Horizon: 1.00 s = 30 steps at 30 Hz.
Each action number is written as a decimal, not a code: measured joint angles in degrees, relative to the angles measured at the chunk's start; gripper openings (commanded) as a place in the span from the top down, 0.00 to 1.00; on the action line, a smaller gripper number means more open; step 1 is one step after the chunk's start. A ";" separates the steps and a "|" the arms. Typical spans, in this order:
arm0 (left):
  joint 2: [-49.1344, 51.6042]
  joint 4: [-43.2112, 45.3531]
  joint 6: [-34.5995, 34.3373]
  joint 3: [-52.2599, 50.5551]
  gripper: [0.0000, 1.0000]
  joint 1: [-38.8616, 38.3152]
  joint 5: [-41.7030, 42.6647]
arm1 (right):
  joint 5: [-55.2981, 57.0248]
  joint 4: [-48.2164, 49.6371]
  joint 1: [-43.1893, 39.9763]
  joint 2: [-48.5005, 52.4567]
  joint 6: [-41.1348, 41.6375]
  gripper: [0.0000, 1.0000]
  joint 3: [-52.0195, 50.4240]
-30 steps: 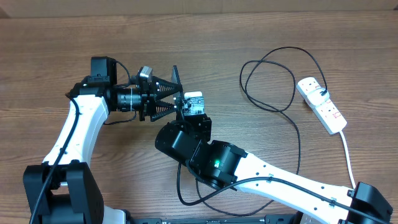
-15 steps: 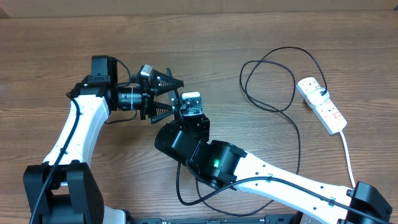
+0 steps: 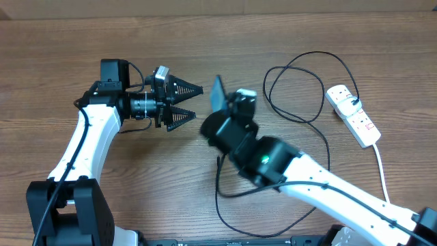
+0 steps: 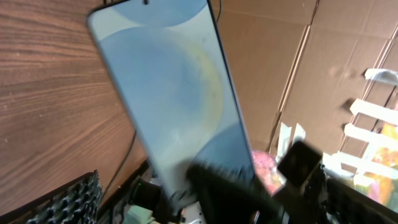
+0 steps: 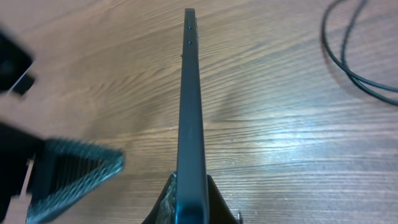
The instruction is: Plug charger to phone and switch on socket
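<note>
Counter [image 3: 205, 41] is wood-grain laminate, brown, with fine streaks. The right gripper [image 3: 231, 104] is clamped on the phone [image 3: 218, 91], gripping one short end, and holds it clear of the surface over the middle of the counter. From the right wrist view the phone [image 5: 191, 93] is edge-on: a thin dark rail with two tiny holes near its far end, pinched between the gripper [image 5: 190, 190] fingers at the bottom of the frame. From the left wrist view the phone [image 4: 174, 93] shows its glossy face, pale blue-white with soft curved shapes and rounded corners, tilted. The left gripper [image 3: 198, 101] stands wide apart and holds nothing, just left of the phone and not touching it; its fingers [image 5: 74, 168] are black triangles with a ribbed mesh texture. The charger [image 3: 321, 89], a thin black cable, lies in loose loops toward the counter's right side and trails back under the right arm; its free tip cannot be traced. The socket [image 3: 351, 115], an elongated white plastic strip with small red switches, lies near the right edge, with a thick white cord [image 3: 382, 171] running toward the near edge.
</note>
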 measured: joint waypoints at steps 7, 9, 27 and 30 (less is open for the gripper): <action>-4.28 -3.80 4.87 0.00 0.00 0.00 -5.95 | -7.28 -3.82 -6.71 -3.82 1.66 0.96 0.00; -8.02 -6.51 6.71 0.00 0.00 0.00 -8.87 | -8.24 -5.97 -7.93 -4.35 1.92 0.96 0.00; -58.01 -28.26 12.37 0.00 0.00 0.00 -48.22 | -16.13 -1.73 -10.27 -4.48 3.80 0.96 -1.81; -65.37 -31.30 11.32 0.02 0.01 0.00 -52.11 | -19.56 6.49 -10.29 -4.50 3.87 0.96 -4.68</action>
